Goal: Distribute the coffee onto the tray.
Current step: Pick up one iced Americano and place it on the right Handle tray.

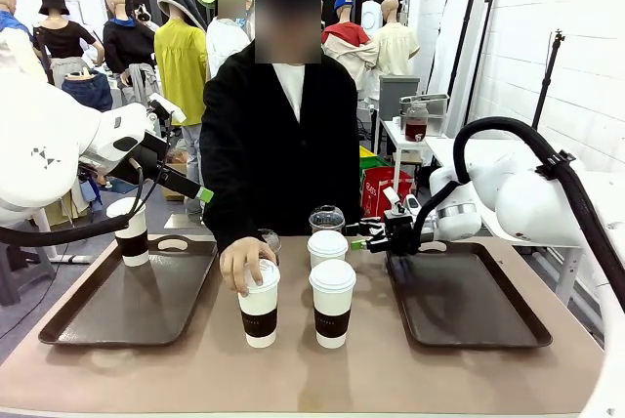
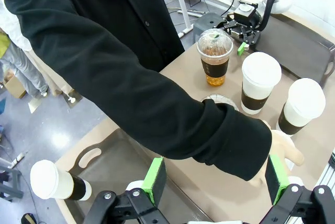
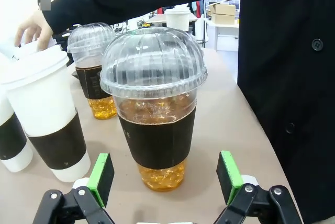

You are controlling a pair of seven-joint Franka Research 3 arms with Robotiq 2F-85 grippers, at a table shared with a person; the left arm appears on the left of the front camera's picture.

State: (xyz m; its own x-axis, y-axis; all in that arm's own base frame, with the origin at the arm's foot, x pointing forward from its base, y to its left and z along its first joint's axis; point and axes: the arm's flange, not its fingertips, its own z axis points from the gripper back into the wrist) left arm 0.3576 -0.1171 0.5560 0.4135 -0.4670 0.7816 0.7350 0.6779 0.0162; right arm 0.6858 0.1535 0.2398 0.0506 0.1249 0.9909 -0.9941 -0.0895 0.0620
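Note:
One white lidded cup with a brown sleeve (image 1: 130, 232) stands on the left tray (image 1: 98, 311). My left gripper (image 1: 197, 191) hovers open above that tray's far right corner; its green pads (image 2: 155, 179) frame the person's black sleeve (image 2: 157, 103). Three more white cups stand mid-table: one (image 1: 259, 303) under the person's hand (image 1: 239, 264), two beside it (image 1: 328, 247) (image 1: 332, 303). My right gripper (image 1: 373, 236) is open, and a clear dome-lidded cup (image 3: 157, 109) stands just ahead between its pads (image 3: 229, 174). The second dome cup (image 3: 94, 67) stands behind it, partly hidden by the hand in the front view.
The right tray (image 1: 469, 301) lies bare under my right arm. The person's torso leans over the table's far edge, and the sleeve reaches across the middle. A side table with a jar (image 1: 416, 125) stands behind at the right.

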